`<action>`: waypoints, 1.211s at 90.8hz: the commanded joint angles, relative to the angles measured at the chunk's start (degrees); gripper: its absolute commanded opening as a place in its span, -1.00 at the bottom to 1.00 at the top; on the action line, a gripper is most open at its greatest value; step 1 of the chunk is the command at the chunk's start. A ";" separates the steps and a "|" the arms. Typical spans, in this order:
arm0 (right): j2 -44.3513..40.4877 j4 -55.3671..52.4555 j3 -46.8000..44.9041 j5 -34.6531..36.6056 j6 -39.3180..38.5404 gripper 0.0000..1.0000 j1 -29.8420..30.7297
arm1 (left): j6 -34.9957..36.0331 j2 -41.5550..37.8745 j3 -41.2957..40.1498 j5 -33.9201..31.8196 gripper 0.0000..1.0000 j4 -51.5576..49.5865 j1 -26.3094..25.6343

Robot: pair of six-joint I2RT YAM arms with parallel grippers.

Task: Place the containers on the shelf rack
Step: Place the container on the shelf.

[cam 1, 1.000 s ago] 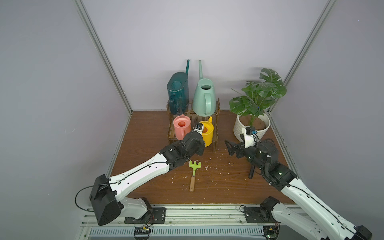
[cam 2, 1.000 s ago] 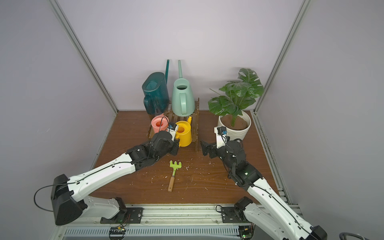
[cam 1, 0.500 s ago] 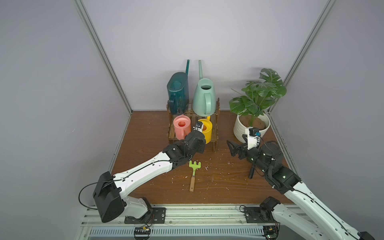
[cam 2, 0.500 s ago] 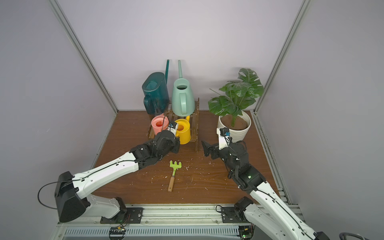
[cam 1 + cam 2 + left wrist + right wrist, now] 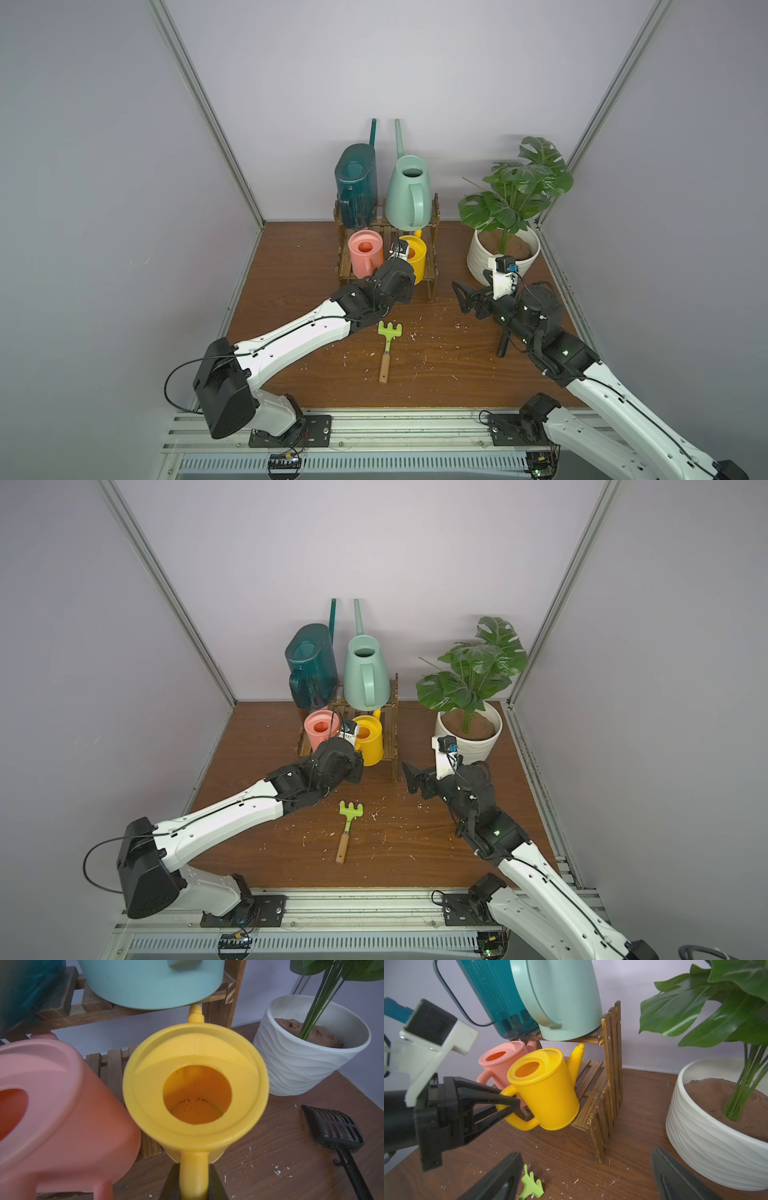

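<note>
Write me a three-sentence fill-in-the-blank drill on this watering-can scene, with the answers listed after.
1. The left hand holds the yellow can by its ___.
2. On the rack, the mint can stands on the ___ tier.
3. The right hand is ___ and holds nothing.

Missing words: handle; upper; open.

yel. can (image 5: 548,1093) held by handle in L gripper (image 5: 511,1103), tilted at rack (image 5: 610,1064) lower tier | pink can (image 5: 500,1059) seen just behind | teal can (image 5: 496,997) + mint can (image 5: 562,997) seated up top
</note>
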 commanded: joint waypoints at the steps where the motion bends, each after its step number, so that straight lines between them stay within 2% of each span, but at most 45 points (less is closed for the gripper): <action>1: -0.77 0.05 -0.91 0.21 0.04 0.98 0.13 | -0.16 0.90 1.36 -2.15 -0.75 -0.36 0.53; 17: -0.67 0.28 -1.26 -0.18 0.24 0.98 0.26 | -0.38 1.27 1.58 -2.33 -0.60 -0.36 0.49; 41: 1.09 1.85 -1.55 -0.17 1.06 0.98 1.63 | -0.71 2.02 2.40 -1.49 -0.50 -0.35 0.47; 68: 13.83 9.60 2.16 7.66 -1.14 0.93 9.13 | -1.08 2.36 2.57 -0.47 -0.45 -0.35 0.53; 89: 19.71 16.05 3.42 12.29 -1.21 0.86 9.38 | -1.54 2.48 2.82 0.75 -0.36 -0.36 0.51; 110: 23.24 18.60 4.10 12.46 -1.12 0.86 9.38 | -3.22 3.39 4.00 3.38 -0.31 -0.36 0.58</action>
